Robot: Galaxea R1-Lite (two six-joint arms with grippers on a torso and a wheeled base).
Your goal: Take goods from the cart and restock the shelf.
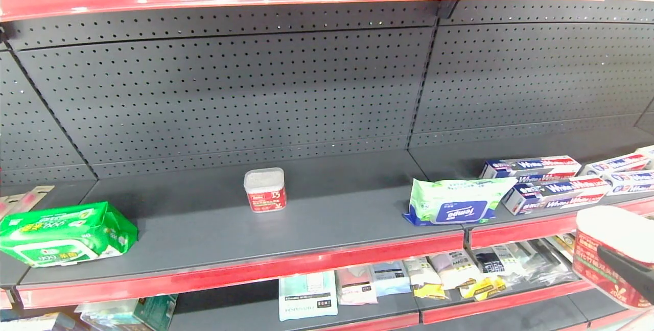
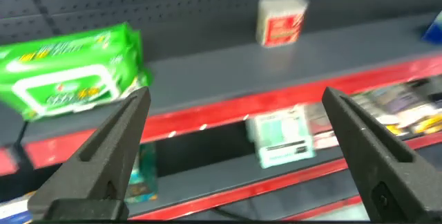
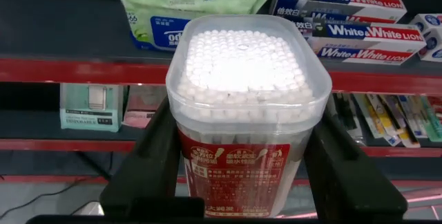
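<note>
Between the matt black plastic fingers of the right gripper (image 3: pixel 245 134) sits a clear, glossy plastic cotton-swab tub (image 3: pixel 245 58) with a shiny red label, and beyond it a matt dark-grey metal shelf (image 3: pixel 62 23) with a glossy red plastic edge strip (image 3: pixel 69 72) carries a crinkled white-and-green film wipes pack (image 3: pixel 173 3) and smooth blue-and-white cardboard toothpaste boxes (image 3: pixel 359 34).

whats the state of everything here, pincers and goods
left pincer: open, empty
right pincer: shut on held swab tub
held swab tub: upright, lid on
shelf swab tub: upright, standing free
green wipes pack: lying down
blue wipes pack: standing on its long edge
toothpaste boxes: lying flat, closed
</note>
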